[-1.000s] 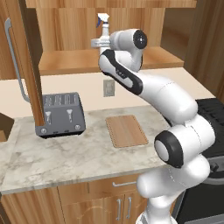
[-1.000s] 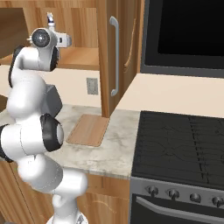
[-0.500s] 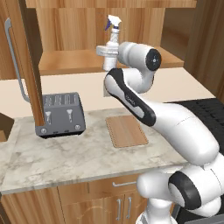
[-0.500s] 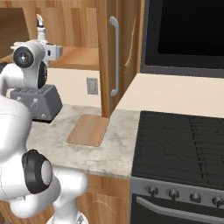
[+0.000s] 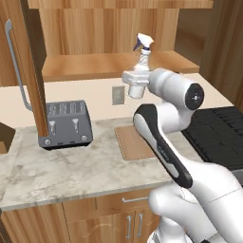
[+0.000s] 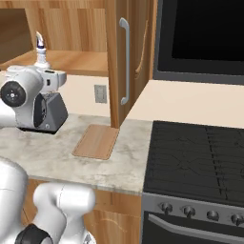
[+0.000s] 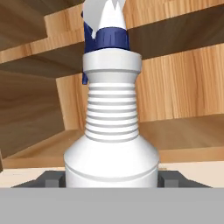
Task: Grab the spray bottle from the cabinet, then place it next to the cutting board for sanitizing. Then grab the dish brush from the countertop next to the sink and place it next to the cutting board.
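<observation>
Your gripper (image 7: pixel 112 180) is clamped on the bottle (image 5: pixel 141 61): in the hand view the white body fills the space between the two dark fingertips (image 7: pixel 52 178), one pressed to each side of its base. The bottle stands upright in the grip, ribbed neck and blue collar above, white trigger head at the top.

From the left base view, you hold the bottle in front of the open cabinet (image 5: pixel 114 66), its head level with the shelf space and its base below the shelf's front edge. It is clear of the shelf board and well above the counter (image 5: pixel 71 166). From the right base view, the bottle's neck and nozzle (image 6: pixel 40 50) rise just behind the white wrist, with the cabinet shelf beyond.

The board (image 5: pixel 135 142) lies flat on the counter below and slightly forward of the bottle, against the back wall zone, bare of any item. In the right base view the board (image 6: pixel 96 141) sits just beside the foot of the open cabinet door (image 6: pixel 125 62).

A toaster (image 5: pixel 65 124) stands on the counter to the left of the board, apart from it. The stovetop (image 6: pixel 195 162) adjoins the counter on the right. An outlet (image 5: pixel 117 95) is on the wall behind the board.
</observation>
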Robot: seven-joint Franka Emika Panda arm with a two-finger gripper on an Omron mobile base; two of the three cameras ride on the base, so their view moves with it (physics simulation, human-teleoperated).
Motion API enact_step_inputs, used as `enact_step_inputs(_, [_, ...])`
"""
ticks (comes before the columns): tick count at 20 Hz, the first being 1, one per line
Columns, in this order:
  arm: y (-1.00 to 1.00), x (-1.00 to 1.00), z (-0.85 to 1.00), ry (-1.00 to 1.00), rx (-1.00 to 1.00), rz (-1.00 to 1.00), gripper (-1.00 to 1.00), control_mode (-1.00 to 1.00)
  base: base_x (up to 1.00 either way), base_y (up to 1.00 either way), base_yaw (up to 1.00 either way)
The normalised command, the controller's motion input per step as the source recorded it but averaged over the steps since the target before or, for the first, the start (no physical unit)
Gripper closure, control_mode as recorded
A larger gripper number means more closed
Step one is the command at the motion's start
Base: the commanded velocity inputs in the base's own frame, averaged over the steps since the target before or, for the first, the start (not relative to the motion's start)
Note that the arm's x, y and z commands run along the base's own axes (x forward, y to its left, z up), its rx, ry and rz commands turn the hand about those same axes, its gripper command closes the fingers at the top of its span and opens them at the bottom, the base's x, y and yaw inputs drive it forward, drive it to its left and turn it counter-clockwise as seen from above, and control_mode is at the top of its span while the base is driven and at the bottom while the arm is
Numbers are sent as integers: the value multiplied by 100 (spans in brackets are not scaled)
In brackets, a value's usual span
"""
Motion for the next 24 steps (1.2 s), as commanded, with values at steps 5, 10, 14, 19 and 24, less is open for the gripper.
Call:
enact_step_inputs(5, [-5,-93,-100,-7,-4,-3,100,-100,0,0,0])
enact_step_inputs(10, [0,-11,-100,0,0,0,100,-100,0,0,0])
enact_step_inputs(14, [16,5,-96,-3,0,-6,100,-100,0,0,0])
enact_step_inputs(19, [49,23,-74,-10,7,-25,100,-100,0,0,0])
enact_step_inputs(24, [44,40,-62,-12,13,-35,100,-100,0,0,0])
